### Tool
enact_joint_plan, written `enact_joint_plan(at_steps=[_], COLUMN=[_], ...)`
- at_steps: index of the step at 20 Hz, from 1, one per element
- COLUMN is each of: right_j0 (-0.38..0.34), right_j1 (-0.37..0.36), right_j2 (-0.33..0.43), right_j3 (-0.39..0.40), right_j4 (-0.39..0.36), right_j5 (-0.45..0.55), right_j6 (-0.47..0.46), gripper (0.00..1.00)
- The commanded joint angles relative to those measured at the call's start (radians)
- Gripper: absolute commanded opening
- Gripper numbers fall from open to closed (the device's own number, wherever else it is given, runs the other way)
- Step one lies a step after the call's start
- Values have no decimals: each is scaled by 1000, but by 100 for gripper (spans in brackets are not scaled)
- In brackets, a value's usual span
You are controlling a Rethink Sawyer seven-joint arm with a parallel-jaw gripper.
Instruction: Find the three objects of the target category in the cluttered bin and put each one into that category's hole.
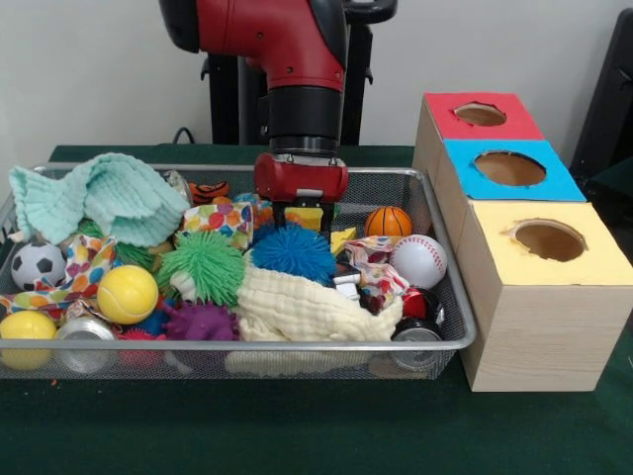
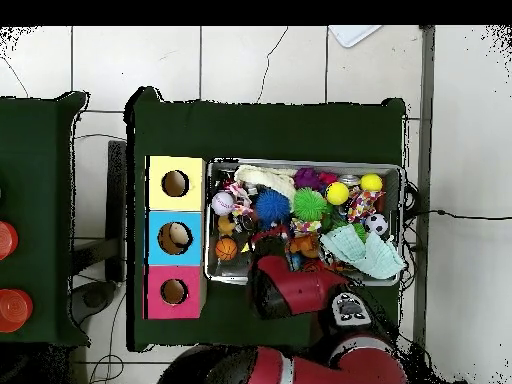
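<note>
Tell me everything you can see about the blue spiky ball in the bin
The blue spiky ball is a round, bright blue ball covered in fine soft-looking rubbery bristles. It lies near the middle of the wire mesh bin, just below the gripper, whose dark tips reach down at its top edge. A green spiky ball lies on its left, and a cream knitted cloth lies against its front.

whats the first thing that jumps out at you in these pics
The red arm comes down from above with its claw low over the middle of the wire bin, just behind a blue spiky ball. The bin is heaped with bright toys: a green spiky ball, a yellow tennis ball and a mint cloth at its far corner. Beside the bin stands a wooden box with red, blue and yellow holes.
</note>
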State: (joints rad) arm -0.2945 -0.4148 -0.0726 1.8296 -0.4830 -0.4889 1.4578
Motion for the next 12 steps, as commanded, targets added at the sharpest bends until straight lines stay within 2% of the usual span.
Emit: enact_joint_plan(at_steps=[1, 8, 12], right_j0=[-169, -313, -332], right_j1=[-3, 33, 53], right_j2=[297, 463, 481], right_j3=[-3, 75, 98], right_j4=[-34, 29, 48], right_j5=[118, 259, 217], right_j6=[300, 283, 280], gripper=[100, 100, 100])
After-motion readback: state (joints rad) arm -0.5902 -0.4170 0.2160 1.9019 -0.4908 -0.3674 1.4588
